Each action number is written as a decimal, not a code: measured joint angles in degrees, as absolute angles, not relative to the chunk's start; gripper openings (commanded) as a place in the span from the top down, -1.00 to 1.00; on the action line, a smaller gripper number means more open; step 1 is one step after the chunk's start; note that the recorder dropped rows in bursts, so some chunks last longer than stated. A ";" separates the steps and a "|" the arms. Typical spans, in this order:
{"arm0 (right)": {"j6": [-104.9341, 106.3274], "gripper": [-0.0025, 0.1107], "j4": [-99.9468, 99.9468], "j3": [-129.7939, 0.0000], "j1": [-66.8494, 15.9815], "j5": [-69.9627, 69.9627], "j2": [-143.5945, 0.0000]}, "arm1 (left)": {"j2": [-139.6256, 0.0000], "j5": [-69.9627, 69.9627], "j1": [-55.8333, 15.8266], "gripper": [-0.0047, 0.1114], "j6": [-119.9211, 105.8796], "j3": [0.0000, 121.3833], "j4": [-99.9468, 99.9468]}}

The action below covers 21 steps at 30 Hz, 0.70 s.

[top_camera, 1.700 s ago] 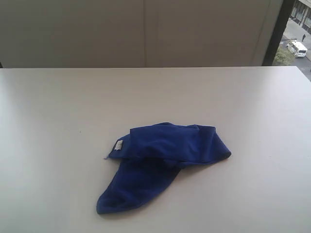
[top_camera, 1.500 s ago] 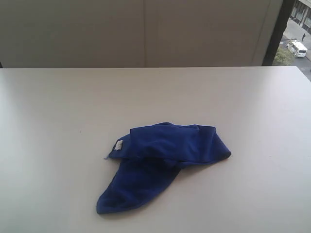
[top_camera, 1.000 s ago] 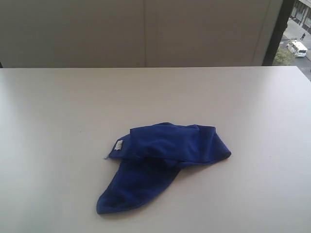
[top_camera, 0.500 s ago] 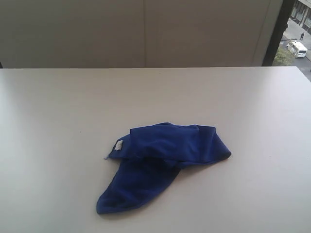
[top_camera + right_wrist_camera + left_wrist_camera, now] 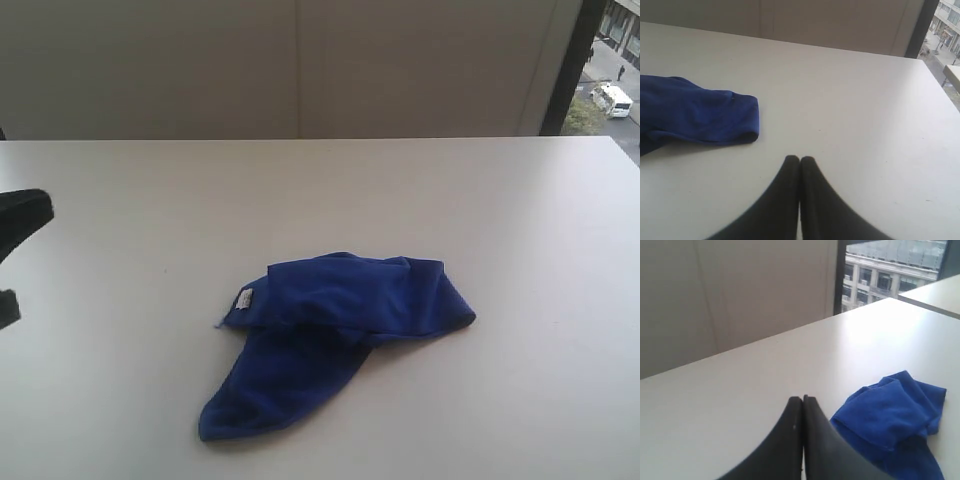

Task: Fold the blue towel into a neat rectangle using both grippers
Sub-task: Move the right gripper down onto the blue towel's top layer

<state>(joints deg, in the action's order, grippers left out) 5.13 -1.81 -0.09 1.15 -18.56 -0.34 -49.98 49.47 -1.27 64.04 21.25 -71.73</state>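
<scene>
One blue towel (image 5: 335, 330), crumpled, lying near the middle of the bench (image 5: 520, 200), white tag (image 5: 243, 298) at one edge. left tool (image 5: 802, 400) and right tool (image 5: 800, 159): both clenched, empty, apart from it.

I work at a wide, off-white table (image 5: 450, 190), smooth and matte under soft daylight. Behind its far edge stands a plain beige wall (image 5: 150, 70) with one vertical seam (image 5: 297, 70). At the right, a dark frame (image 5: 563, 70) borders a window (image 5: 615, 55) onto a street with a white van (image 5: 611, 99). From my left side I see a pale multi-storey building (image 5: 890, 272) outside and the corner of a second table (image 5: 935, 290).
</scene>
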 measured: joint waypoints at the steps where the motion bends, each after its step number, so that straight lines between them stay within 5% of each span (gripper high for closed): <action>1: 5.13 0.96 -1.81 -0.09 1.15 -18.56 -0.34 | -51.62 49.91 -1.27 0.92 64.30 22.79 -72.78; 8: 5.13 0.96 -1.81 -0.09 1.15 -18.56 -0.34 | -61.32 38.63 -4.83 0.92 65.26 36.70 -81.10; 21: 6.61 0.96 0.82 -0.09 1.15 -18.44 -0.34 | -84.88 19.69 -25.26 0.92 62.65 48.05 -97.10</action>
<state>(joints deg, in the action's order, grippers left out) 6.61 0.82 -0.09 1.15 -18.44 -0.34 -84.88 19.69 -25.26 62.65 48.05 -97.10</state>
